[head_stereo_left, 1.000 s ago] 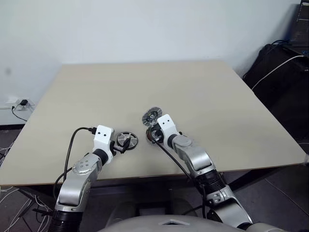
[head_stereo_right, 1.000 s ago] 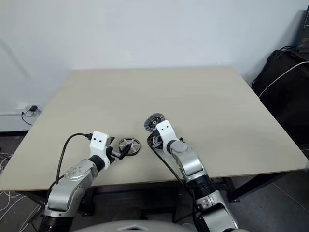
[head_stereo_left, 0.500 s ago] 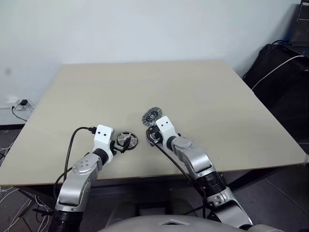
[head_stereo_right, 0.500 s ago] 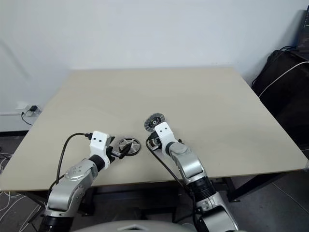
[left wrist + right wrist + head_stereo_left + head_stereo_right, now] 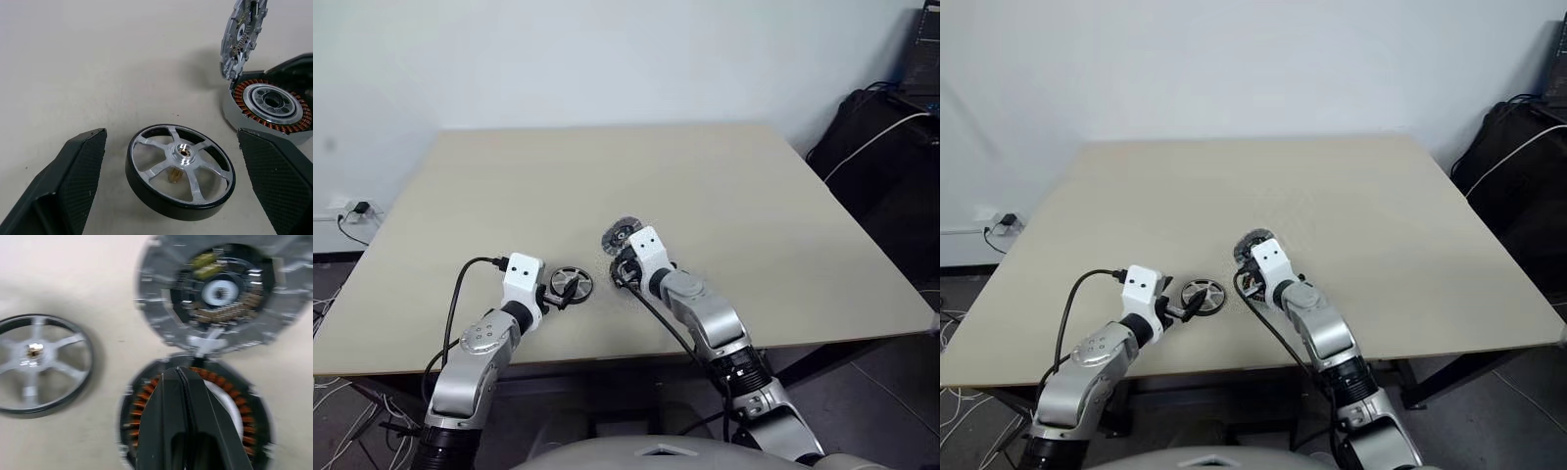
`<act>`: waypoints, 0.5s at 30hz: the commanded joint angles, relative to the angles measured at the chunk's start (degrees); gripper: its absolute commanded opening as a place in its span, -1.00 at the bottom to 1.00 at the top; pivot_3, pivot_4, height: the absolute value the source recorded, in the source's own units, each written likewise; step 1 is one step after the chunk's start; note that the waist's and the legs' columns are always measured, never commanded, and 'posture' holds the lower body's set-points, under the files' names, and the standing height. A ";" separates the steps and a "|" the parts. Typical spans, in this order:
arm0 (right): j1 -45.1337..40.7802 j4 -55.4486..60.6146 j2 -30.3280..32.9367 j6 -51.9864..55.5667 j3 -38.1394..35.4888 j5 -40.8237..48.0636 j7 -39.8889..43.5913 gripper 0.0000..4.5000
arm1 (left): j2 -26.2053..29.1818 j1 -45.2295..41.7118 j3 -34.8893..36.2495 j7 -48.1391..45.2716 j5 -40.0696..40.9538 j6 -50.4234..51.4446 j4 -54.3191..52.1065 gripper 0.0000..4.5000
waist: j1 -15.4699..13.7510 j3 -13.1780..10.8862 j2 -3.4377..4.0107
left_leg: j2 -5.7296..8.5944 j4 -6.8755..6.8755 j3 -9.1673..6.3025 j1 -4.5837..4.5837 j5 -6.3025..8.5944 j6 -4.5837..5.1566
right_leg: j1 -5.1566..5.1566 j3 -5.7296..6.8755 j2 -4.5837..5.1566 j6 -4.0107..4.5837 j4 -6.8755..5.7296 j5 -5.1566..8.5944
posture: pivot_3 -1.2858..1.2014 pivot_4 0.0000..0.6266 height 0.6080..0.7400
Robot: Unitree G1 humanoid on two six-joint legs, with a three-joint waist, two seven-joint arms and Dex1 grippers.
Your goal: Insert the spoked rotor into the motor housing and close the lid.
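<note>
The spoked rotor (image 5: 181, 171), dark-rimmed with a silver hub, lies flat on the table between the fingers of my open left gripper (image 5: 171, 147), which do not touch it. To its right sits the motor housing (image 5: 271, 105) with its copper windings. The lid (image 5: 243, 36) stands raised on edge at the housing's far side, inner face showing. My right gripper (image 5: 178, 372) is shut with nothing in it, its tips just over the housing (image 5: 139, 416). From the head, the rotor (image 5: 571, 283) is left of the lid (image 5: 623, 235).
The beige table (image 5: 754, 196) has open surface behind and to the right of the parts; its front edge runs close under both arms. Black bags and cables (image 5: 891, 127) sit off the table's right side, and a wall socket (image 5: 357, 209) is at the left.
</note>
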State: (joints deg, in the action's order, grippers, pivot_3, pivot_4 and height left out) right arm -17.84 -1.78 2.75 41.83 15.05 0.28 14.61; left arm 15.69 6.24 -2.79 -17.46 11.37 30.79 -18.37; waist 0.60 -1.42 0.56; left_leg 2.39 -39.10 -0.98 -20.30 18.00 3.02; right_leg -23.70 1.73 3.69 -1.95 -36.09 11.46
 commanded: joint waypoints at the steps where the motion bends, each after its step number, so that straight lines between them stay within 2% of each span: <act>1: -1.08 0.24 0.41 -0.35 -1.62 -0.61 -1.37 -0.99 | -0.15 -0.28 0.69 0.33 -0.06 -0.98 -2.16 1.00 | 0.03 0.00 0.00 | 0.00 0.00 0.00 0.00 0.00 0.00 | 0.00 0.00 0.00 0.00 0.00 0.00 | 0.03 -1.00 1.00; 15: 0.24 -0.83 1.16 0.70 -0.80 -0.99 -1.60 -0.99 | -0.02 0.00 0.71 0.61 0.09 -0.81 -2.54 1.00 | 0.05 0.00 0.00 | -0.01 0.01 0.00 -0.01 0.03 0.05 | 0.01 0.00 -0.01 0.06 0.00 0.03 | 0.03 -1.00 1.00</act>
State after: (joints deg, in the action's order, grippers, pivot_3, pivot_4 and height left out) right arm -16.96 -4.30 4.07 42.56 14.29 -0.67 12.70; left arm 15.71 6.81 -2.77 -16.83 11.39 30.79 -18.37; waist 0.65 -1.42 0.57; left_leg 2.37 -39.09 -0.97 -20.31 18.03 3.06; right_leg -23.69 1.72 3.68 -1.90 -36.10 11.49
